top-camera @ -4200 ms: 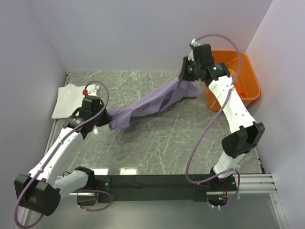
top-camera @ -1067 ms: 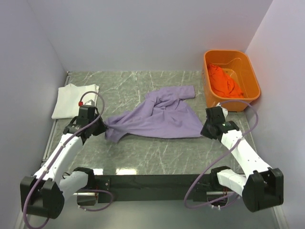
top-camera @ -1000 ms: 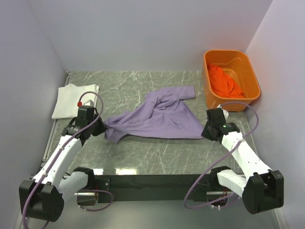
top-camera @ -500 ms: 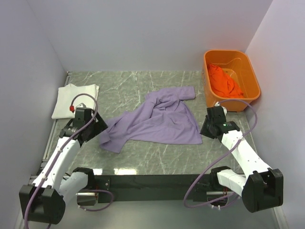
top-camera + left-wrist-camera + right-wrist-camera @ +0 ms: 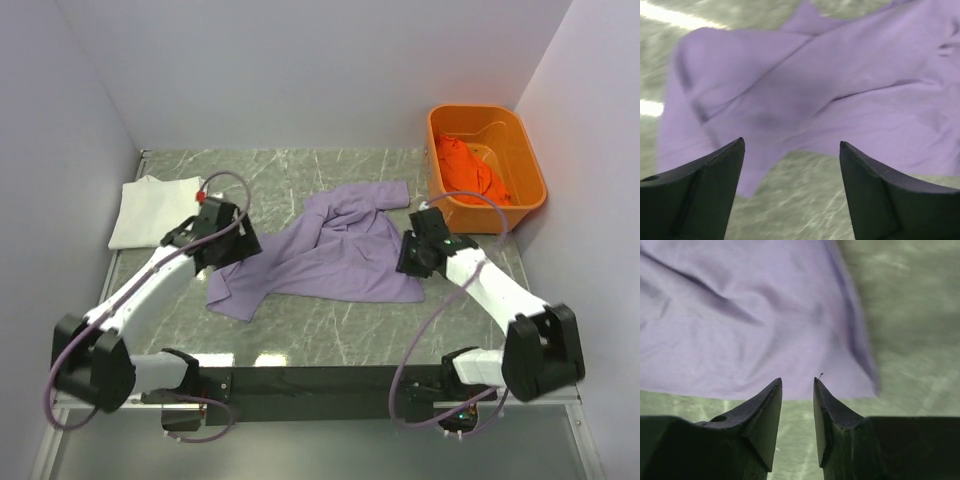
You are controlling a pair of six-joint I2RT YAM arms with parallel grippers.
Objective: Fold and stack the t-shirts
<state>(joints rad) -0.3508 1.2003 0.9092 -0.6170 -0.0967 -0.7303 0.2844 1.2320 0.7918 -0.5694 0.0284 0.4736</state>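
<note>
Purple shirt (image 5: 340,250) released; left gripper (image 5: 238,246), jaws wide, and right gripper (image 5: 410,256), jaws parted, moved inward over its edges.

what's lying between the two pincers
The lavender t-shirt, lying rumpled, fills the stretch from left pincer to right pincer; the top view shows it.

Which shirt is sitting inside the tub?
The bright orange t-shirt, bunched up in the tub. The purple t-shirt and the white t-shirt both lie out on the table.

Lavender t-shirt (image 5: 340,255); white t-shirt (image 5: 145,205); orange tub (image 5: 529,150); grey-marbled table (image 5: 330,330)
</note>
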